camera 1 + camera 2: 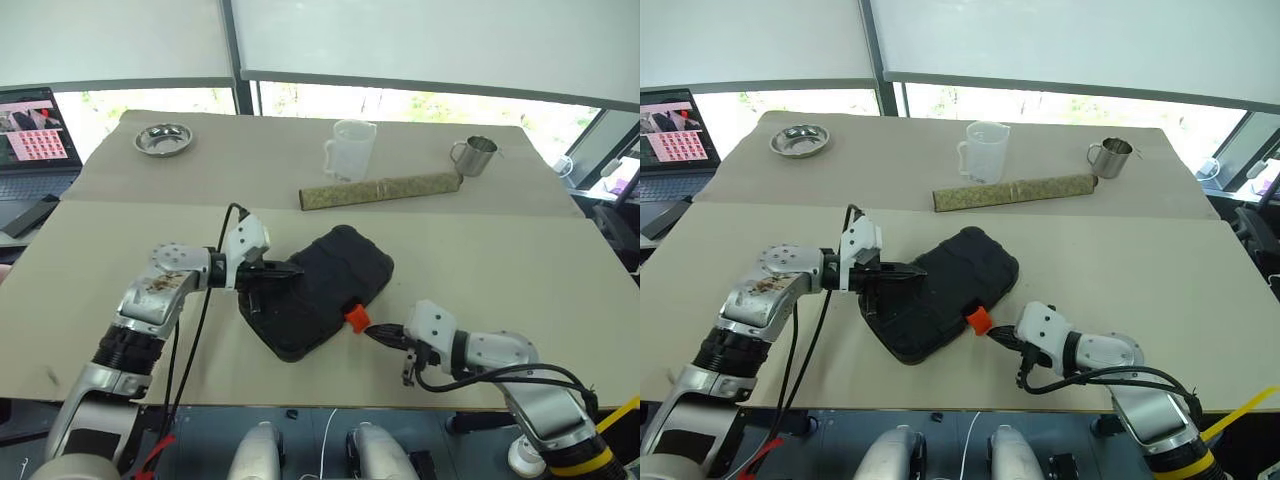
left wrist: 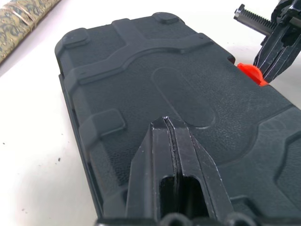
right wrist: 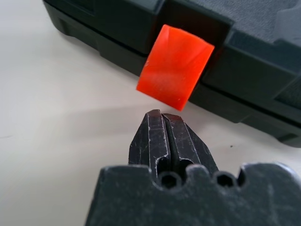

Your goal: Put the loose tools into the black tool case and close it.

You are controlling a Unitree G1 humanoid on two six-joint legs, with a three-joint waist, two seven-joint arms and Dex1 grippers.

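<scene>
Case (image 1: 320,290) lid's down near desk's front edge, both tools closed empty: left tool (image 1: 285,271) on lid, your right tool (image 3: 164,123) must press orange latch (image 3: 175,66) shut.

Both hands closed: left hand (image 1: 290,270) pointing right, right hand (image 1: 375,332) pointing left.

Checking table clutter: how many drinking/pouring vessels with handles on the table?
2. A clear measuring jug at the far middle, and a metal mug to its right, by the end of the rolled mat.
</scene>
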